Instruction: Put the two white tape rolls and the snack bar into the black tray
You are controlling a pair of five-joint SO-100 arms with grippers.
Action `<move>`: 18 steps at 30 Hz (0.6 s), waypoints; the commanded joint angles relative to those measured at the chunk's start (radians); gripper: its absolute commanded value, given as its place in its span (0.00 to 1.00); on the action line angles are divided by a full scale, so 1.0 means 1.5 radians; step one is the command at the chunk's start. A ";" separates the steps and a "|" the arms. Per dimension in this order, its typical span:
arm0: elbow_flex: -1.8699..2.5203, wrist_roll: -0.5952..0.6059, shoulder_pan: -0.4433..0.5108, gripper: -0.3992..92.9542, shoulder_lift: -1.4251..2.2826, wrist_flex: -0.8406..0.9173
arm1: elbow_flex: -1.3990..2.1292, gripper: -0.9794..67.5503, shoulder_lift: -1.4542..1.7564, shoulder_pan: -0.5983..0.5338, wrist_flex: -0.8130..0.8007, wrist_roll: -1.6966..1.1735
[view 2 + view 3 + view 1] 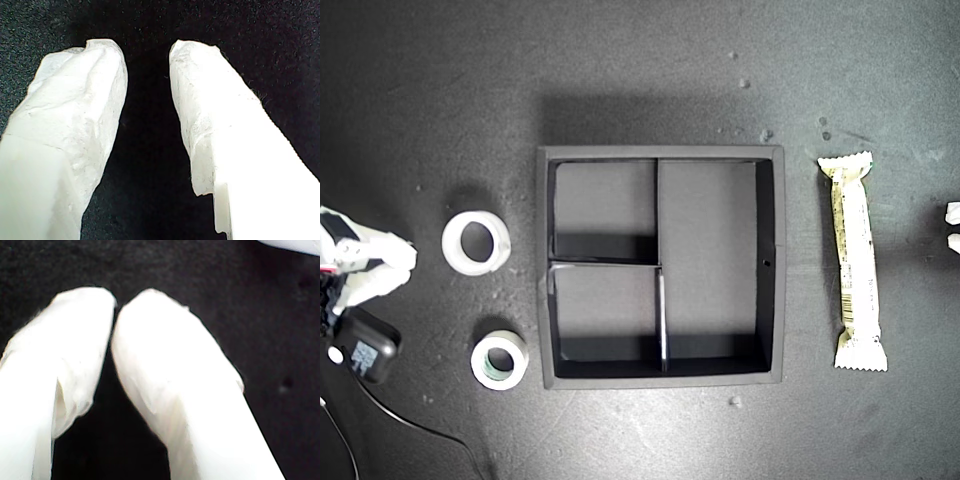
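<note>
Tape rolls lie on the dark table (pixel 640 70) at the exterior view's left of the black tray (pixel 662 376): the all-white roll (pixel 476 242) above, the roll with a greenish inner ring (pixel 500 360) below, both apart from the tray wall. All three compartments hold nothing. The snack bar (pixel 855 262) lies lengthwise at the exterior view's right, just beside the tray. The first claw (pixel 147 47) stands narrowly parted over bare table, holding nothing; the second claw (pixel 116 302) is nearly closed, tips almost touching, also holding nothing.
</note>
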 commanded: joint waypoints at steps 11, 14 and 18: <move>0.039 -0.050 0.001 0.01 0.033 0.025 | 0.008 0.01 0.004 0.052 0.005 -0.112; 0.039 -0.048 0.001 0.01 0.033 0.025 | 0.008 0.01 0.004 0.051 0.005 -0.112; 0.039 -0.093 0.007 0.01 0.033 0.025 | 0.008 0.01 0.004 0.056 0.005 -0.118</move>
